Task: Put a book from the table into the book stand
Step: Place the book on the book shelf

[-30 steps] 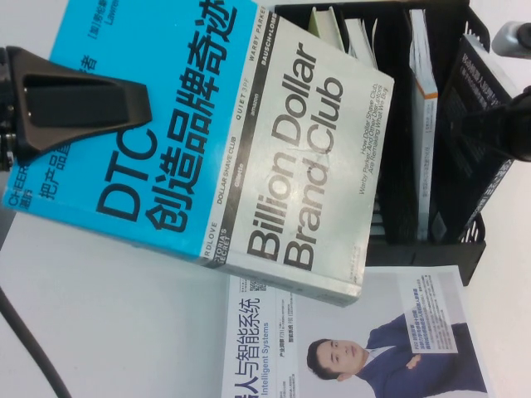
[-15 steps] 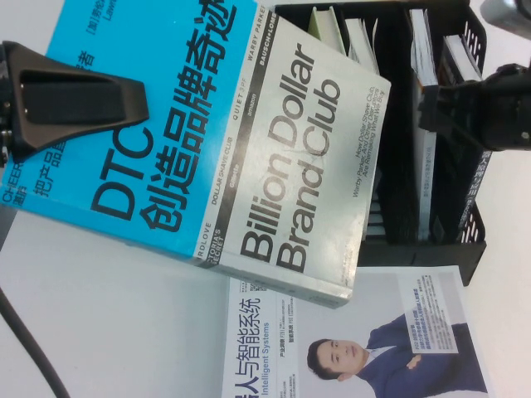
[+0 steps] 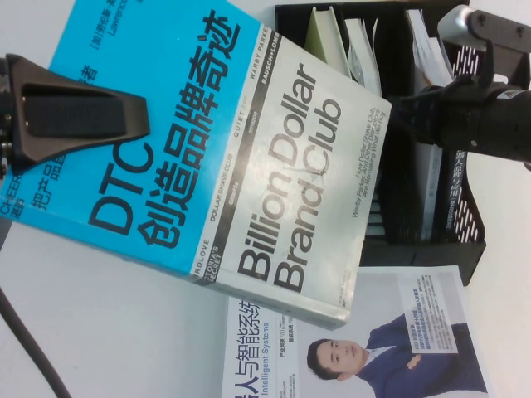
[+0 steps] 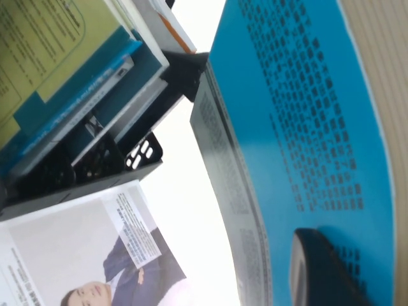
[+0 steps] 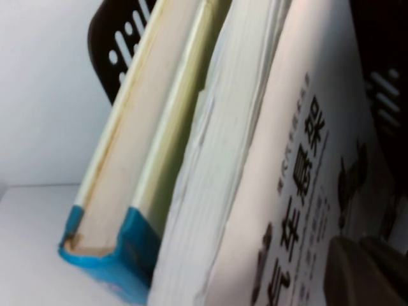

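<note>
The left tool (image 3: 79,112) was clamped on the thick blue-and-grey paperback book (image 3: 249,166), one black finger (image 4: 319,271) pressed flat on its blue cover, holding it tilted clear above the white tabletop (image 3: 108,332). Beyond the book's far edge stood the black plastic slotted book stand (image 3: 465,224), several volumes upright in its slots. Beneath the raised book lay a white book with a suited man's portrait (image 3: 365,348). The right tool (image 3: 423,112) hung over the stand beside its books; whether it was gripping anything I could not tell.
</note>
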Action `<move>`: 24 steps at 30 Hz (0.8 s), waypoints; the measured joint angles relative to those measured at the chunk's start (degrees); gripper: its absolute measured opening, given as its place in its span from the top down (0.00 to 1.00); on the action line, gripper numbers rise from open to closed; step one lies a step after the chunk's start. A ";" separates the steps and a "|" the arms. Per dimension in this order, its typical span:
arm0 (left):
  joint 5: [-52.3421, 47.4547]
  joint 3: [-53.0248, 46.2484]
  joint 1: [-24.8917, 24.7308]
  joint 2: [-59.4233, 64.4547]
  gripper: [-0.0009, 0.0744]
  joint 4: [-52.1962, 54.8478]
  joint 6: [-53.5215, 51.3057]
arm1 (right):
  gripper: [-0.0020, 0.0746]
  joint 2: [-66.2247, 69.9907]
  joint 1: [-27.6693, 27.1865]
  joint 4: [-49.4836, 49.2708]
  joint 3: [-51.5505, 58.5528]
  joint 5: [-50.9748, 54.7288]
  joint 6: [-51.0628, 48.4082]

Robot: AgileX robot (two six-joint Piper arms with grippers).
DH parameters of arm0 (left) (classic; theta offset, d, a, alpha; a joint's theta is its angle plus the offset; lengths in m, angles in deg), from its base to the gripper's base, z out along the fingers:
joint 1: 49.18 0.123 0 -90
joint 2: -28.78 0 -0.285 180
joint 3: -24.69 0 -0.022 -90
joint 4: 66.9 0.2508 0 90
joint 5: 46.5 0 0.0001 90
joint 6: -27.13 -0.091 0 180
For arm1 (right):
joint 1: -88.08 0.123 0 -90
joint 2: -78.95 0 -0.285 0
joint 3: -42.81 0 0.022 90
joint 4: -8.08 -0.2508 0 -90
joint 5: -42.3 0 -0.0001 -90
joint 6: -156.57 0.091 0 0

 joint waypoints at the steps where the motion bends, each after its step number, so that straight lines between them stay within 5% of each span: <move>1: -0.15 0.00 0.00 0.00 0.75 0.00 0.00 | 0.98 0.00 0.00 0.00 0.00 -0.31 -0.12; 19: 0.12 0.10 -0.14 0.00 0.75 -2.51 4.39 | 0.98 -6.82 -6.28 -0.85 0.00 -1.28 -2.89; 24: 6.86 0.10 -4.58 0.00 0.75 -4.73 4.74 | 0.98 -10.08 -6.39 -0.98 0.00 -1.28 -3.38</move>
